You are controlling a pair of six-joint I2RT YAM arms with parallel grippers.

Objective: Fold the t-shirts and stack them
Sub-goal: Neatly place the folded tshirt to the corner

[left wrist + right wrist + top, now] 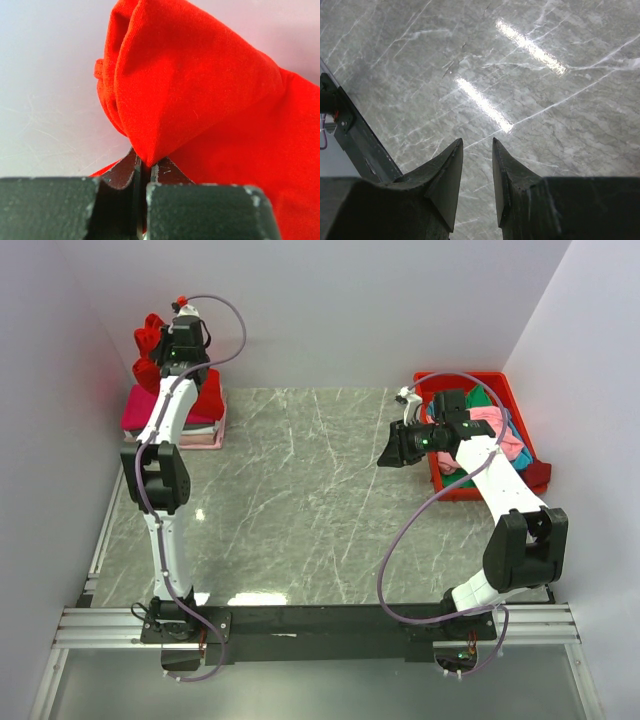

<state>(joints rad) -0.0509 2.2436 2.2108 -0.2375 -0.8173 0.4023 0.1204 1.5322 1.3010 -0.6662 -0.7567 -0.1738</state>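
While the left fingers [122, 174] clamp the red t-shirt [200, 90] above the folded stack [138, 418], the right fingers [445, 175] hover apart and empty over the worktop [545, 100]; stacking seems underway, needing a lowering and release.

I'm watching the grey marble table [320, 500] carrying a stack of folded t-shirts [138, 412] far left (magenta and pink showing) and a red bin [508, 392] sitting far right.

Robotics lab cell: white walls [350, 300] boxing a marble-patterned desk [300, 490], left arm [165, 415] and right arm [492, 472] bolted to aluminium rail [320, 625].
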